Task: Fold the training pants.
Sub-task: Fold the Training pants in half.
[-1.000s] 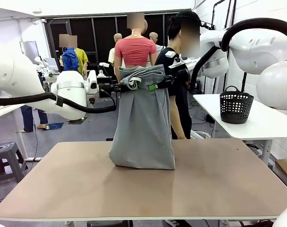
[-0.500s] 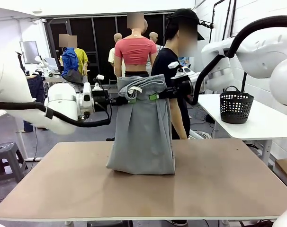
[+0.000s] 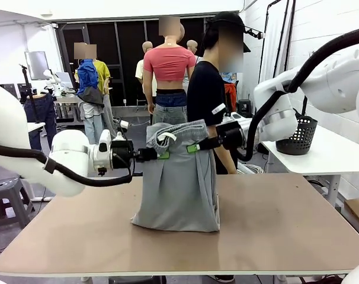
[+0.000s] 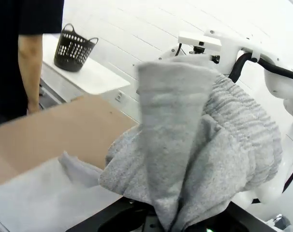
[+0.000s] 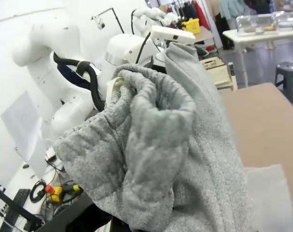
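so, both arms have the training pants [image 3: 178,177] strung up between them above the middle of the brown table [image 3: 274,231]. left gripper [image 3: 163,154] is clamped tight on the left end of the gathered waistband, green pad just peeking out against the grey. right gripper [image 3: 193,148] is pinched shut on the right end of that waistband, a touch higher than its partner. the waistband sags and bunches between the two grips, with a pale drawstring loop hanging near the left one. below that, the legs drop straight down as one wide grey panel, and the hems are resting on the tabletop, spread a little toward the near edge.

from the left wrist, the fabric [image 4: 195,145] rises in a thick ribbed bundle out of the fingers; the right wrist gives the same heap of grey fleece [image 5: 156,145]. no brand, label or print can be read on the pants.

a person in a black t-shirt [image 3: 206,94] stands at the far side, just behind the hanging pants. a black mesh basket [image 3: 300,136] sits on the white side table [image 3: 321,157] to the right.
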